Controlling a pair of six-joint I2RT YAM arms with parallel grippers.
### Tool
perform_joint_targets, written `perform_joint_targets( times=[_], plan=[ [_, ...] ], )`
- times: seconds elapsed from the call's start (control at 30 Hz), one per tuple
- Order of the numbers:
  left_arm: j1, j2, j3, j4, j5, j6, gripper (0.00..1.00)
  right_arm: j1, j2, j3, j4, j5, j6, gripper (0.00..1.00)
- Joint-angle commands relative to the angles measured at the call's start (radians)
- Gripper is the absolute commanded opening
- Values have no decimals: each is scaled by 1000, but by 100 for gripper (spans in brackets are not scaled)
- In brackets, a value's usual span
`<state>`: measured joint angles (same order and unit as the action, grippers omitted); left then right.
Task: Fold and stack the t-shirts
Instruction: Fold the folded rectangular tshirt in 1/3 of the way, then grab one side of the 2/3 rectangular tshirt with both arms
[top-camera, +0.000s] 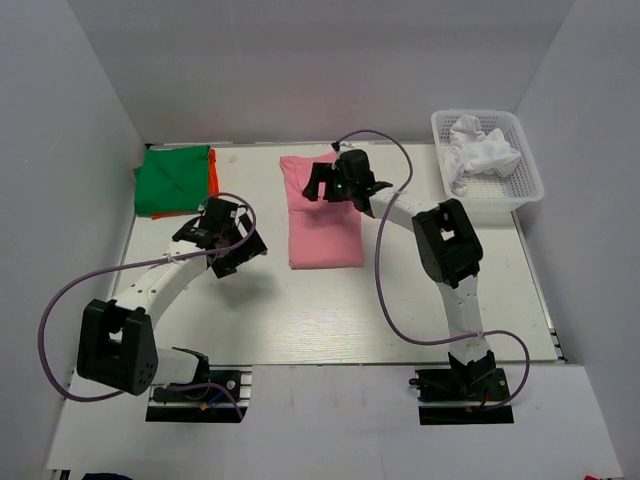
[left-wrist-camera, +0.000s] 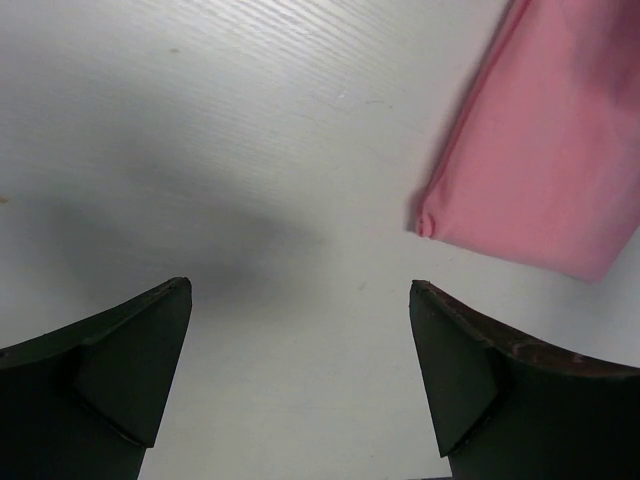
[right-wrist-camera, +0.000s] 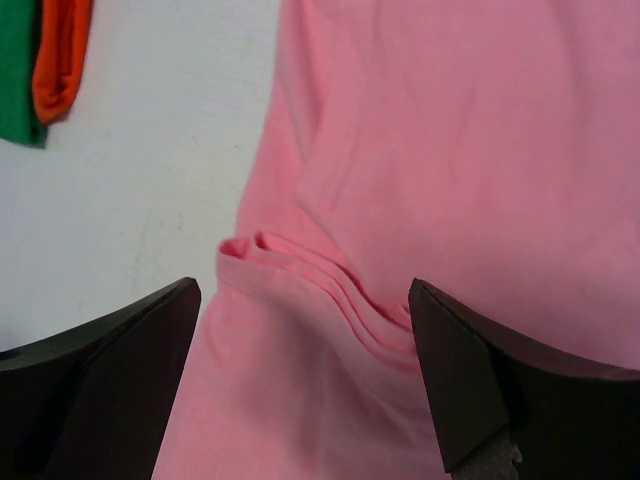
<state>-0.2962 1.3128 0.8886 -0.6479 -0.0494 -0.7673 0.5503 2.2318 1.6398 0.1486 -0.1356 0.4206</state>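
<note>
On the counter (top-camera: 330, 310) the pink shirt (top-camera: 322, 232) lies folded, long axis near-to-far. Right of it, a basket (top-camera: 497, 207); left of it, a green shirt (top-camera: 170, 180). Right jaws spread over its far end; left jaws spread left of it, empty.

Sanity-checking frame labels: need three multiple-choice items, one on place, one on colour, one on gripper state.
1. Where is the white t-shirt? A) in the basket B) on a shelf C) on a chair
2. What colour t-shirt lies on the orange t-shirt? A) white B) green C) blue
3. The right gripper is: A) shut on cloth B) open over the pink t-shirt C) shut, empty
Answers: 1 A, crumpled inside the basket; 2 B, green t-shirt covers all but an orange edge; 3 B, fingers stand apart over pink cloth.
</note>
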Motion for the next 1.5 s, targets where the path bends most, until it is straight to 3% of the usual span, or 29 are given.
perform_joint_targets(
  times=[0.0,0.23,0.33,0.4,0.53,0.67,0.77,0.87,0.9,0.97,1.03,1.07,1.2,1.27,1.47],
  plan=[
    [-20,43,3,112,112,72,100,-15,-186,-151,-18,10,50,90],
    [-83,261,65,174,166,123,98,-24,-577,-627,-7,276,67,90],
    [-110,315,88,211,175,146,91,-32,-624,-728,-85,292,60,90],
    [-124,364,116,224,186,155,86,-29,-630,-748,-112,217,25,90],
    [-159,437,174,234,177,177,70,-27,-626,-791,-119,116,9,90],
    [-172,473,188,223,142,186,44,-27,-611,-799,-116,54,-2,88],
    [-181,497,188,223,141,186,27,-27,-583,-805,-90,11,14,78],
    [-190,523,188,214,151,186,22,-26,-541,-790,-86,-9,17,69],
    [-190,523,188,214,151,186,15,-26,-528,-787,-93,-10,17,67],
    [-199,523,188,203,132,186,10,-26,-523,-787,-98,-25,23,60],
    [-199,503,175,203,121,177,10,-26,-521,-798,-89,-33,27,50],
    [-199,503,174,203,121,177,8,-23,-517,-802,-75,-39,35,36],
    [-208,485,174,180,131,168,7,-15,-521,-791,-86,-85,20,4],
    [-218,467,165,160,131,154,0,-20,-549,-801,-109,-107,20,0],
    [-259,283,92,77,230,145,0,-15,-690,-850,-283,-237,-12,0]
  ],
)
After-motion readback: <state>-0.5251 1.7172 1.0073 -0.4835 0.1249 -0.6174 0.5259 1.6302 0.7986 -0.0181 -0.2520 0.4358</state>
